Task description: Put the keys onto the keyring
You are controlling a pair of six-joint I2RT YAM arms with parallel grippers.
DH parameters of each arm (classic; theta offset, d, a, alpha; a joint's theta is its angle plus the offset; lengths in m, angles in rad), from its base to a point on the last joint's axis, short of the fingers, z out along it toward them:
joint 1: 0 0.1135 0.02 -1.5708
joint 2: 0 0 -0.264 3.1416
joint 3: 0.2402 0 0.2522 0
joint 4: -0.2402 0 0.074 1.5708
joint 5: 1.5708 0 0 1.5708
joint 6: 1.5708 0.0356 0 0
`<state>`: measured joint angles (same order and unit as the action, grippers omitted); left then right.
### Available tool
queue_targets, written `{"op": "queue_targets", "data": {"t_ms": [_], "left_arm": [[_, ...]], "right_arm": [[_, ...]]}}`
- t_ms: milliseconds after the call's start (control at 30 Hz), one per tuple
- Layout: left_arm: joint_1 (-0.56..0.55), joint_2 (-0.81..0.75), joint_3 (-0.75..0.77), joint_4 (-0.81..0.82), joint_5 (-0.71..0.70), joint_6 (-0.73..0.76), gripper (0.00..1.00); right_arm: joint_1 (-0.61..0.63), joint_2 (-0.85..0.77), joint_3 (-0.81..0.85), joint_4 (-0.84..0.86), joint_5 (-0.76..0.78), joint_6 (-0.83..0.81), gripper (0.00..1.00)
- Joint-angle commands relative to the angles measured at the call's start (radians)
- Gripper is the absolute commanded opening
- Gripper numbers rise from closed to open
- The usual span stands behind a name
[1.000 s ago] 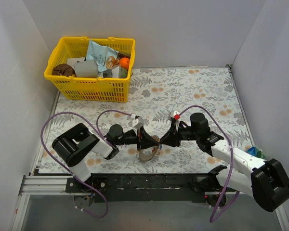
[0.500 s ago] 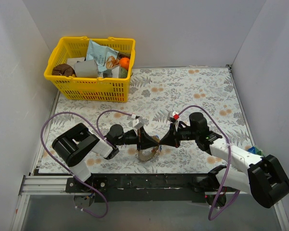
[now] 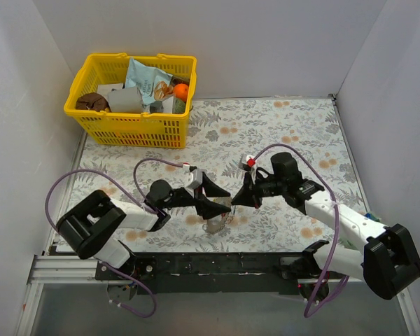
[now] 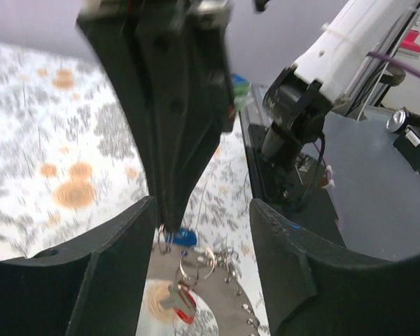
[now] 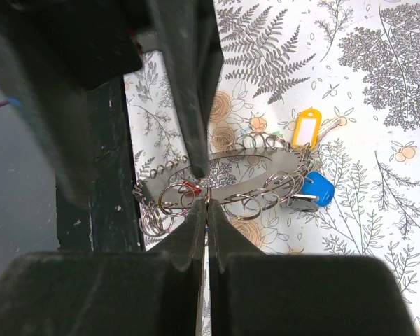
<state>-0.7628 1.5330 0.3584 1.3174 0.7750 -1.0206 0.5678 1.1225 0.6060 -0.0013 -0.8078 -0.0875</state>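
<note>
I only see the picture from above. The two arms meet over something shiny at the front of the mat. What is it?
Observer: The right wrist camera shows the keyring, a grey disc with small wire loops round its rim.
Visitor: Any keys on it?
Observer: A blue-capped key lies at its rim, near a yellow tag. I cannot tell whether it is hooked on.
Visitor: Is the left tool holding the disc?
Observer: No. Its wrist camera shows the left tool open, with the shut right tool reaching down between its jaws.
</note>
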Motion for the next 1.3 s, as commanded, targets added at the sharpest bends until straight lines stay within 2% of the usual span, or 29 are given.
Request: {"op": "queue_targets", "data": {"t_ms": [0,33,100,133,200,233,367,600,933,1267], "left_arm": [[-0.006,-0.112,0.056,-0.033,0.041,0.156,0.58],[-0.006,-0.157,0.071,-0.175,0.043,0.186,0.6],[-0.006,-0.194,0.137,-0.349,0.082,0.305,0.62],[-0.006,-0.224,0.163,-0.541,0.086,0.356,0.63],[-0.006,-0.247,0.239,-0.711,0.081,0.424,0.64],[-0.006,-0.261,0.26,-0.853,0.072,0.497,0.64],[0.003,-0.254,0.336,-1.073,0.044,0.597,0.65],[0.008,-0.174,0.36,-1.106,0.064,0.6,0.57],[0.01,-0.099,0.3,-0.888,0.078,0.544,0.47],[0.01,-0.062,0.284,-0.874,0.127,0.559,0.41]], "right_arm": [[0.0,0.025,0.087,-0.13,0.002,-0.047,0.01],[0.0,0.031,0.113,-0.153,0.013,-0.069,0.01],[0.0,0.055,0.139,-0.213,0.015,-0.09,0.01],[0.003,0.065,0.17,-0.238,0.024,-0.115,0.01],[0.007,0.091,0.199,-0.293,0.03,-0.136,0.01],[0.015,0.097,0.221,-0.304,0.038,-0.139,0.01],[0.041,0.128,0.268,-0.396,0.091,-0.17,0.01],[0.067,0.152,0.279,-0.459,0.13,-0.195,0.01],[0.118,0.186,0.296,-0.493,0.177,-0.222,0.01],[0.118,0.172,0.29,-0.471,0.167,-0.221,0.01]]}}
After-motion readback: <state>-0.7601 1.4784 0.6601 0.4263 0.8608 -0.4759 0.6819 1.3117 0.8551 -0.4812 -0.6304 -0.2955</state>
